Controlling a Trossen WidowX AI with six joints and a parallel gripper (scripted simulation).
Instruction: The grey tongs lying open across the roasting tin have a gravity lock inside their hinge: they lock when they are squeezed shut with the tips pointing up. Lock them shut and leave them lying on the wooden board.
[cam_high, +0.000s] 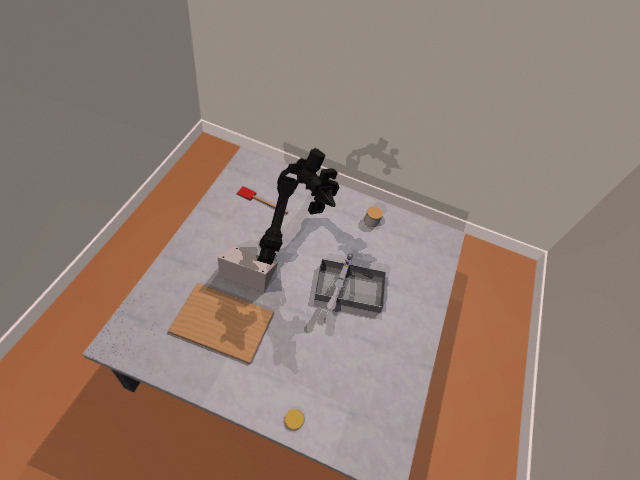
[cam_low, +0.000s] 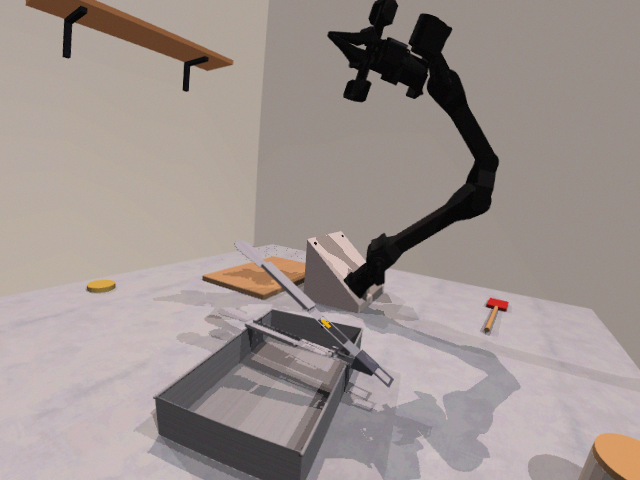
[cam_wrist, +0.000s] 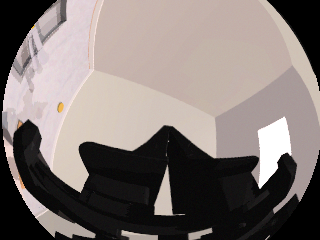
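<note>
The grey tongs (cam_high: 338, 286) (cam_low: 289, 286) lie open across the roasting tin (cam_high: 361, 306) (cam_low: 227, 439). Their hinge end rests over one long wall; one arm slants up high, the other lies low across the tin. A small yellow mark shows on the raised arm. The wooden board (cam_high: 191, 315) (cam_low: 222, 276) lies flat on the far side of the arm's base from the jar, with only shadow on it. My gripper (cam_high: 332, 203) (cam_low: 331, 35) (cam_wrist: 167, 130) is shut and empty, high above the table and well away from the tongs.
A pale wedge block (cam_high: 242, 271) (cam_low: 323, 279) carries the arm's base. A red-headed spatula (cam_high: 246, 193) (cam_low: 497, 304), a jar with an orange lid (cam_high: 373, 212) (cam_low: 620, 452) and a yellow disc (cam_high: 294, 419) (cam_low: 100, 285) (cam_wrist: 60, 107) stand or lie apart. A wall shelf (cam_low: 144, 38) hangs above.
</note>
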